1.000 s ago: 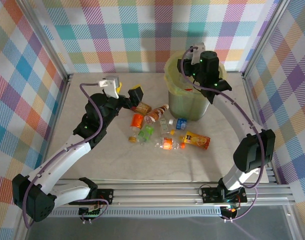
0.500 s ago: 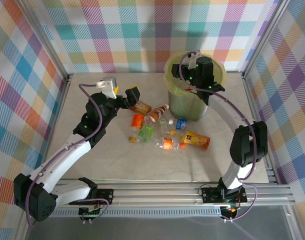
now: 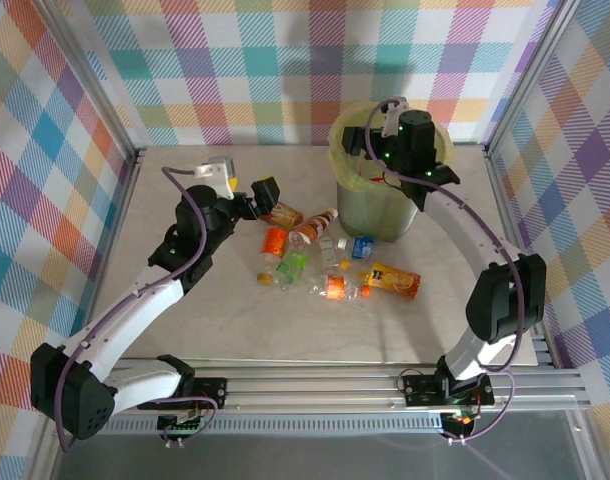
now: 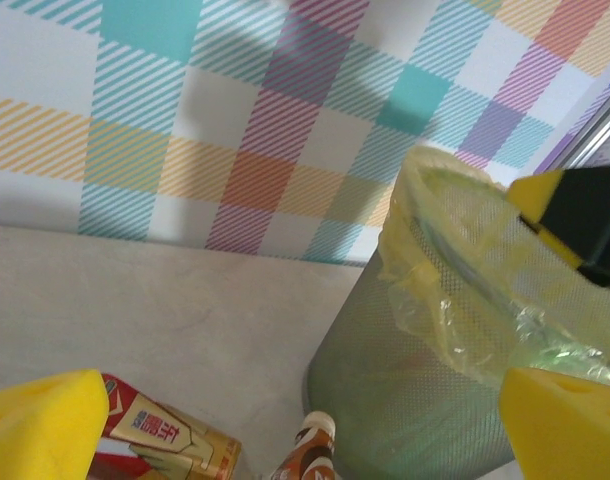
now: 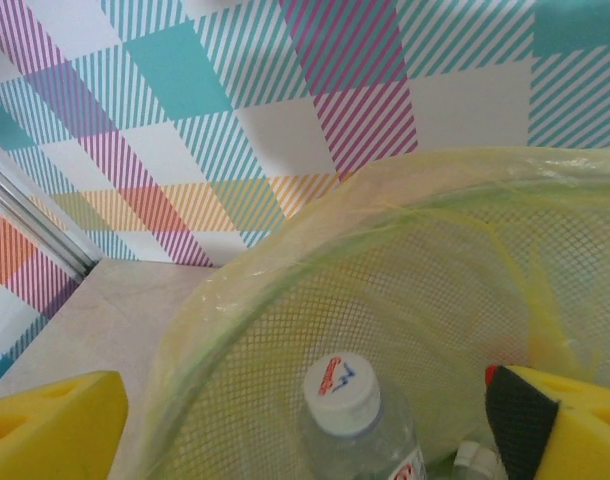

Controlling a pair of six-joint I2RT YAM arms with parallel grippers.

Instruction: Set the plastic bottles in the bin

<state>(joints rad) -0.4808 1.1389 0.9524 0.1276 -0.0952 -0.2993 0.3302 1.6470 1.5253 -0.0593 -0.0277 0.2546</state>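
Note:
The bin (image 3: 370, 212) is a round yellow-green mesh bucket with a yellowish liner, standing at the back right. My right gripper (image 3: 382, 135) hangs open over its mouth. Below that gripper (image 5: 305, 412), a clear bottle with a white cap (image 5: 342, 392) stands inside the bin (image 5: 435, 270), untouched by the wide-apart yellow pads. My left gripper (image 3: 266, 193) is open just above a red-and-gold carton (image 3: 285, 215). The left wrist view has this gripper (image 4: 300, 425) over that carton (image 4: 160, 435), with a brown bottle (image 4: 310, 455) against the bin wall (image 4: 415, 350).
Several more crushed bottles lie mid-table: an orange one (image 3: 274, 241), a green one (image 3: 291, 267), a blue-labelled one (image 3: 362, 247), a clear one with an orange label (image 3: 336, 289) and an orange-yellow one (image 3: 394, 282). Checked walls and metal posts enclose the table.
The right arm's elbow swung inward and back out while its gripper stayed over the bin. The left gripper edged slightly left and down beside the red-and-gold carton.

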